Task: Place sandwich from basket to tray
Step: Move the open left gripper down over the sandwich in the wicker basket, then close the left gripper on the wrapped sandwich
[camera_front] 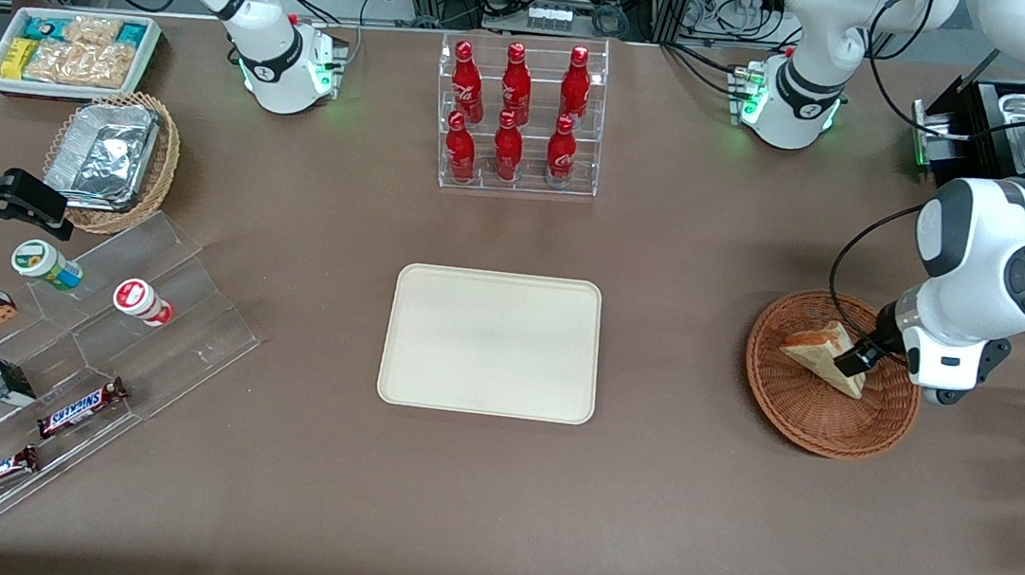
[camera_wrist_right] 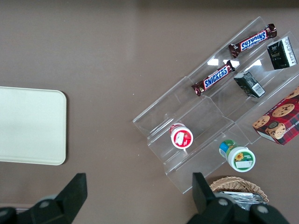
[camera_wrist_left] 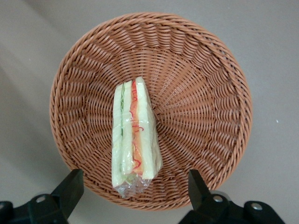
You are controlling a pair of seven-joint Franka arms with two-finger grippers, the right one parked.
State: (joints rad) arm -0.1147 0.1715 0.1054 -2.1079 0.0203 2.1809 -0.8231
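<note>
Fingers [camera_wrist_left: 71, 186] of the left arm's gripper [camera_wrist_left: 135, 191] stand wide apart and hold nothing, one dark pad on each side of the sandwich's wrapped end. In the wrist view the gripper hangs over the basket [camera_wrist_left: 205, 93] with the sandwich [camera_wrist_left: 133, 135] lying in the gap line between the pads, but not yet reached by either.

From the front, the gripper [camera_front: 857, 359] is well above the basket [camera_front: 804, 413], at the rim nearest the working arm's end of the table [camera_front: 641, 511], and its fingertip only looks close to the sandwich [camera_front: 825, 351]; it does not touch it. The sandwich rests on the woven floor near the basket's middle, its cut edge with red and green layers facing up toward the wrist camera, in clear film.

What the coming move turns on: the wedge's long axis runs straight away from the gripper, and the finger gap crosses that axis, so the pads would close on the two broad bread faces. That looks like a sound line-up. The opening is much wider than the wedge, so I judge that a further descent and a closing are what remain before any lift.

The tray [camera_front: 492, 343] lies bare at the table's middle, well apart from the basket, toward the parked arm's end.
</note>
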